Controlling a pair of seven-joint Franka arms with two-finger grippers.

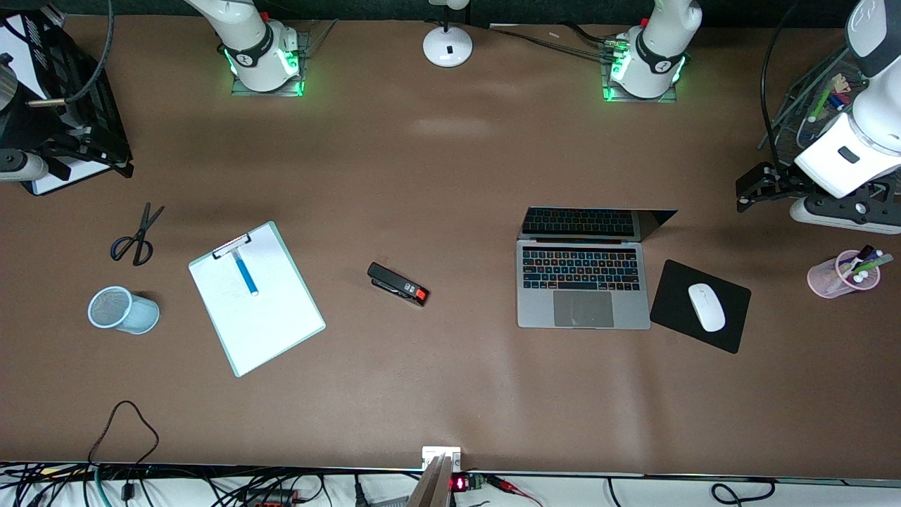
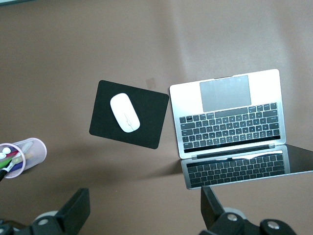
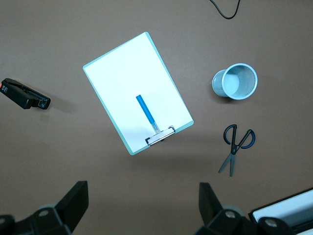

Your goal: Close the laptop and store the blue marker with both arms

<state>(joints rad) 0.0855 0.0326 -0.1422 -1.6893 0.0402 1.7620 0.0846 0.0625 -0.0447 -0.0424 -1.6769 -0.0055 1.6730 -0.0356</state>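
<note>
The silver-grey laptop (image 1: 583, 310) (image 2: 225, 112) lies open toward the left arm's end of the table, its screen standing up and mirroring the keyboard. The blue marker (image 1: 246, 274) (image 3: 145, 110) rests on a white clipboard (image 1: 267, 324) (image 3: 122, 73) toward the right arm's end. My left gripper (image 1: 747, 191) (image 2: 144, 196) hangs open and empty, high above that end of the table near the laptop's screen. My right gripper (image 3: 143, 196) is also open and empty, high above bare table beside the clipboard's clip end.
A black mouse pad (image 1: 676, 296) with a white mouse (image 1: 706, 306) lies beside the laptop. A pink cup (image 1: 841, 276) holds assorted markers. Elsewhere lie a stapler (image 1: 398, 283), scissors (image 1: 137, 236), a light blue mesh cup (image 1: 123, 310) and a black file tray (image 1: 77, 98).
</note>
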